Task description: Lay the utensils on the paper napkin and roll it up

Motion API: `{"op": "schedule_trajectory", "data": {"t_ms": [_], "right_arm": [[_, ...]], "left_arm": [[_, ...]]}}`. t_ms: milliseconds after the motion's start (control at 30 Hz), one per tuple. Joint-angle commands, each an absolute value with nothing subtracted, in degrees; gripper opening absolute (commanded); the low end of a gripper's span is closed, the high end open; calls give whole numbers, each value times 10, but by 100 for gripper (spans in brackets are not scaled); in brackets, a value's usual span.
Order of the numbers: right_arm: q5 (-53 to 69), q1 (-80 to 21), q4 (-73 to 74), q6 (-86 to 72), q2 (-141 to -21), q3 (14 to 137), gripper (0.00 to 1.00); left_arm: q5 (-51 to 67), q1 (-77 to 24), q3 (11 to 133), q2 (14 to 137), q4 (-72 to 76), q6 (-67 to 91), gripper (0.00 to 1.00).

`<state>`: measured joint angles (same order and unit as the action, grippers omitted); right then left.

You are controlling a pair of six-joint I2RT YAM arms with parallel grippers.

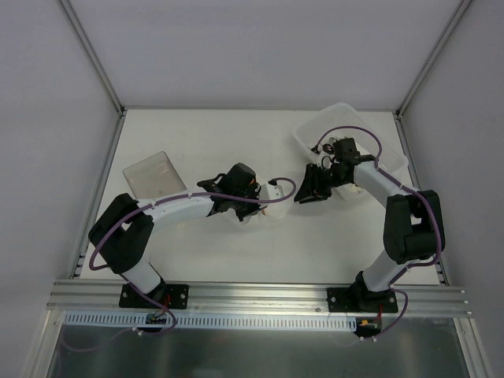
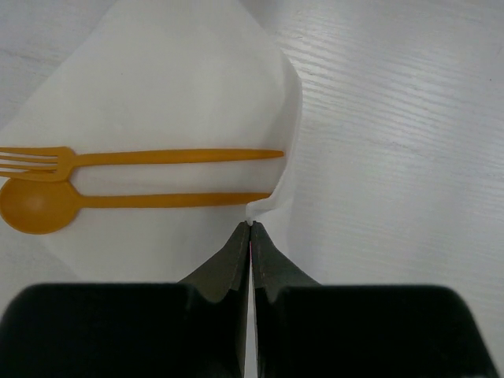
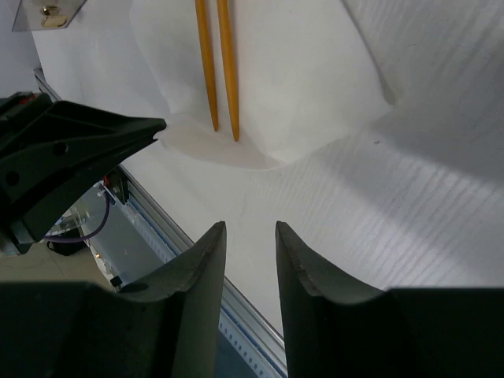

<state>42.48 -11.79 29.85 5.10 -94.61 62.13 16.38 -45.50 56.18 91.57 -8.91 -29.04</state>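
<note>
The utensils [image 3: 206,71], an orange fork [image 2: 157,157] and spoon [image 2: 157,200], lie side by side on the paper napkin [image 2: 157,71] with their handle ends toward my left claw [image 2: 250,227]. I judge the placing done and the rolling step in hand. The left claw is fully closed, its tips pinching the napkin's edge just past the handle ends, and the paper curls up off the desk [image 2: 394,157] there. My right claw [image 3: 250,236] hovers over bare desk just short of that same edge, its jaws a narrow gap apart with nothing between them.

The next move, as I read it, is to carry the pinched edge up and over the handles, toward 10 o'clock in the left wrist view. The right claw should be ready to pin the paper or the sticks so they don't slide. The sheet is thin, so a hard tug could tear it or drag the cutlery off.

From overhead the napkin sits near the desk's middle, mostly hidden under the left claw, with the right claw near it at 3 o'clock. The two claws are close, so I would watch that gap. The translucent tray [image 1: 315,130] lies at 1 o'clock behind the right arm, and the smoky box [image 1: 153,175] is at 10 o'clock, well apart. Open desk runs toward 12 and 6 o'clock.
</note>
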Motion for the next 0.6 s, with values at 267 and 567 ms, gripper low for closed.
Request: {"op": "schedule_trajectory", "data": {"t_ms": [267,567], "right_arm": [[503,-178,253,33,-979,613,21],[539,-222,190,2,-998,606,15]], "left_arm": [[214,-394,620,996,-97,-262,2],[214,-372,656,1038,-98,-243,6]]}}
